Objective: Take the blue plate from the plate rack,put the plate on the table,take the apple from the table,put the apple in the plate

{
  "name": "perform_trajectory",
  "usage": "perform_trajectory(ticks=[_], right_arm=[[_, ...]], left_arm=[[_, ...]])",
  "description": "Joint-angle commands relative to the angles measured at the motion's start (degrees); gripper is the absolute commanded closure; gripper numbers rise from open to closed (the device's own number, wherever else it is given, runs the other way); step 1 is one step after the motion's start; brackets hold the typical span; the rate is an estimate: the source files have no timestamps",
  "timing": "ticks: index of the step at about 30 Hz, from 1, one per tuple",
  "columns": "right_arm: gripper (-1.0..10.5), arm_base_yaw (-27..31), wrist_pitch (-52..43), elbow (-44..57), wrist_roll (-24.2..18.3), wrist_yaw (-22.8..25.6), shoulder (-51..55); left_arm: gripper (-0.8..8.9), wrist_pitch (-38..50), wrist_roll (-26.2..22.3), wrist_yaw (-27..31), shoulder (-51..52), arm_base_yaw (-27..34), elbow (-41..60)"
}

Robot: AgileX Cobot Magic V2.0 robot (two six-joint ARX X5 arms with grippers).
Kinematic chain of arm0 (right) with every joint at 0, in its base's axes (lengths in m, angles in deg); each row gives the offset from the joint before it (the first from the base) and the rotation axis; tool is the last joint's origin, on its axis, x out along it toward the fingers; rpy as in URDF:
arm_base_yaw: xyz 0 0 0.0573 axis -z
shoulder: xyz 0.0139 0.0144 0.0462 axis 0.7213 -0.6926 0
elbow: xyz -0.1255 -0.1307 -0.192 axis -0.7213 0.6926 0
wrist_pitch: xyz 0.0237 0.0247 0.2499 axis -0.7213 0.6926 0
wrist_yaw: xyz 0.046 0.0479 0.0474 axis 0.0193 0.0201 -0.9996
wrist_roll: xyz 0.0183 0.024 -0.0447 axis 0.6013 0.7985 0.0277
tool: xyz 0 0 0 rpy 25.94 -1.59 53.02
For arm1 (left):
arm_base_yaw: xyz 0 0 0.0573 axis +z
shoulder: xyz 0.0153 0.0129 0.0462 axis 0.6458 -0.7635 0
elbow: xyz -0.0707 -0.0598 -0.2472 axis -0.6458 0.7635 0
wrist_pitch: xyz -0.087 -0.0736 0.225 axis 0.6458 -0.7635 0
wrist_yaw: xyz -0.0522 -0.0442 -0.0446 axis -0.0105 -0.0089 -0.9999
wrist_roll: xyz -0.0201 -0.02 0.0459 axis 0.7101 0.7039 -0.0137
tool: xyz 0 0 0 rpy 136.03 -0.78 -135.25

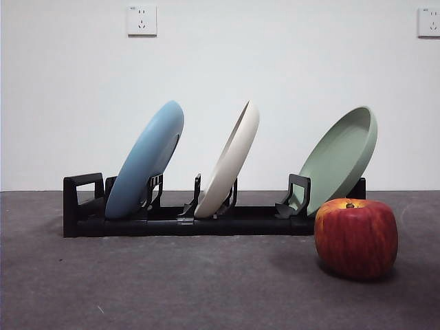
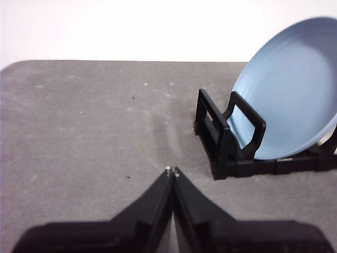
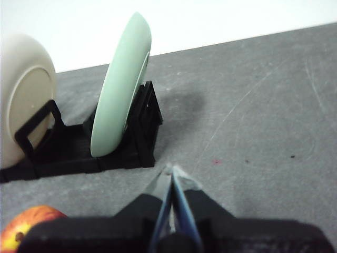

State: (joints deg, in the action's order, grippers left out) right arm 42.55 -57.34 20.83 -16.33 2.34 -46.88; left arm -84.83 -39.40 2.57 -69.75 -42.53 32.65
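Front view, your inventory: plate rack [image 1: 206, 221], long, low, black, set across the grey table [image 1: 172, 289]. Three plates stand in its slots, each tilted toward 1 o'clock. Blue plate [image 1: 146, 160] in the end slot at 9 o'clock, beside the taller end bracket; cream-white plate [image 1: 229, 161] in the middle slot; sage-green plate [image 1: 340, 158] in the end slot at 3 o'clock. Apple [image 1: 356, 238], red with yellow streaks, stem up, on the table at 4 o'clock, in front of the green plate and apart from the rack. Left gripper [image 2: 172, 172]: jaws pressed together, holding nothing, above bare table near the rack's blue-plate end. Right gripper [image 3: 171, 174]: jaws closed, empty, near the green-plate end, apple at its side
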Motion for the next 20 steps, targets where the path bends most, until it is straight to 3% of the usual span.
perform_trajectory(ticks=[1, 6, 15, 20], right_arm=[[9.6, 0.1, 0.1, -1.1, 5.1, -0.1, -0.3], [9.6, 0.1, 0.2, -4.7, 9.5, -0.1, -3.8], [9.6, 0.1, 2.1, -16.4, 9.5, -0.2, -19.3], [9.6, 0.1, 4.6, -24.5, 5.7, -7.4, -29.6]], left_arm=[[8.21, 0.2, 6.6, -0.1, 0.1, 0.2, -0.4], [8.21, -0.8, 11.1, -1.6, -2.0, 0.2, -3.7], [8.21, -0.5, 12.1, -4.0, -14.8, 0.2, -12.9], [8.21, -0.4, 11.8, -9.6, -24.2, 0.2, -19.3]])
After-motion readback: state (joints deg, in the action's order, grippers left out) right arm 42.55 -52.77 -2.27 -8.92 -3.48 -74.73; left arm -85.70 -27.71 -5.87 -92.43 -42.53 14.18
